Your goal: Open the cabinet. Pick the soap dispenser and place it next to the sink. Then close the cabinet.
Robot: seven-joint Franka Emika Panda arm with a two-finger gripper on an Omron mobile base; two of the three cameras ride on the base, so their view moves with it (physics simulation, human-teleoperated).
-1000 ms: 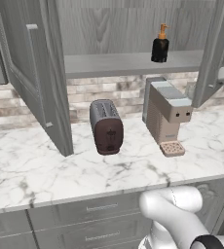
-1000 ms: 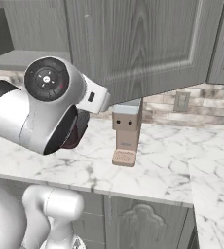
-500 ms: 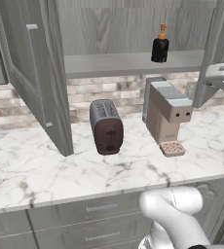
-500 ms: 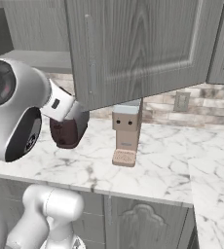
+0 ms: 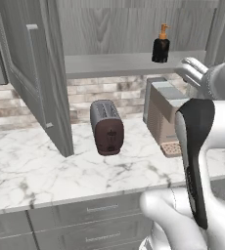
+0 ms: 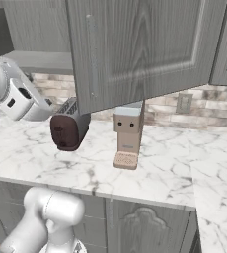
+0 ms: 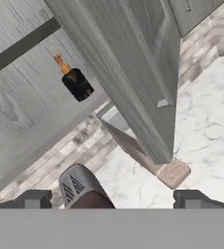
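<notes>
Left base view: cabinet open, soap dispenser on the shelf

Going left to right in the left base view: cabinet (image 5: 41,73) with its left door swung wide open, slim bar handle facing out. Plain grey shelf (image 5: 109,64) inside, soap dispenser (image 5: 160,45) standing upright toward the right end, black bottle with an orange pump. Below on the marble worktop (image 5: 46,171), dark toaster (image 5: 107,128) roughly in the middle, beige coffee machine (image 5: 163,117) just to its right, directly under the dispenser. White arm crossing the right edge in front of the coffee machine.

Right base view, same order: arm at the far left beside the toaster (image 6: 68,129), then the coffee machine (image 6: 128,138) half tucked behind the hanging right door of the cabinet (image 6: 140,49). Wall outlet (image 6: 183,103) on the brick backsplash further right.

Hand view, rolled quite a bit: soap dispenser (image 7: 75,80) up left on the shelf, well apart from the gripper (image 7: 112,199). Edge of the cabinet's door (image 7: 133,73) cutting through the middle, toaster (image 7: 80,187) low between the two finger tips (image 7: 33,199). Gripper spread wide, pinching nothing.
</notes>
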